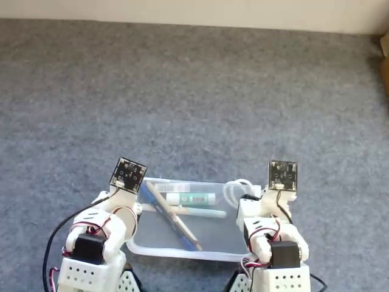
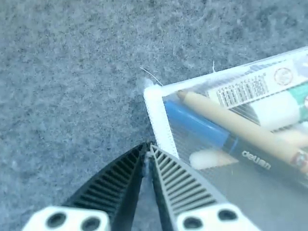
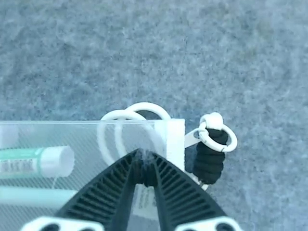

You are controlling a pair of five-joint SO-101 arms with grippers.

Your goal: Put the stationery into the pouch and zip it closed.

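Observation:
A clear pouch (image 1: 213,240) lies flat on the grey carpet between my two arms. Inside it are a blue pen (image 1: 176,228), a tan pencil (image 1: 164,204), a glue stick (image 1: 191,198) and a pale mint pen (image 1: 200,212). My left gripper (image 2: 147,149) is shut, its tips down beside the pouch's white end strip (image 2: 159,115), close to the blue pen (image 2: 202,127) and pencil (image 2: 240,127). My right gripper (image 3: 143,156) is shut over the pouch's other end (image 3: 175,139). The black zip pull with a white ring (image 3: 211,154) sticks out just past that end.
A white cord loop (image 3: 137,113) lies at the pouch's right end. Open grey carpet (image 1: 194,91) stretches far beyond the pouch. A pale wall strip (image 1: 194,12) runs along the back, and something brown (image 1: 385,61) shows at the right edge.

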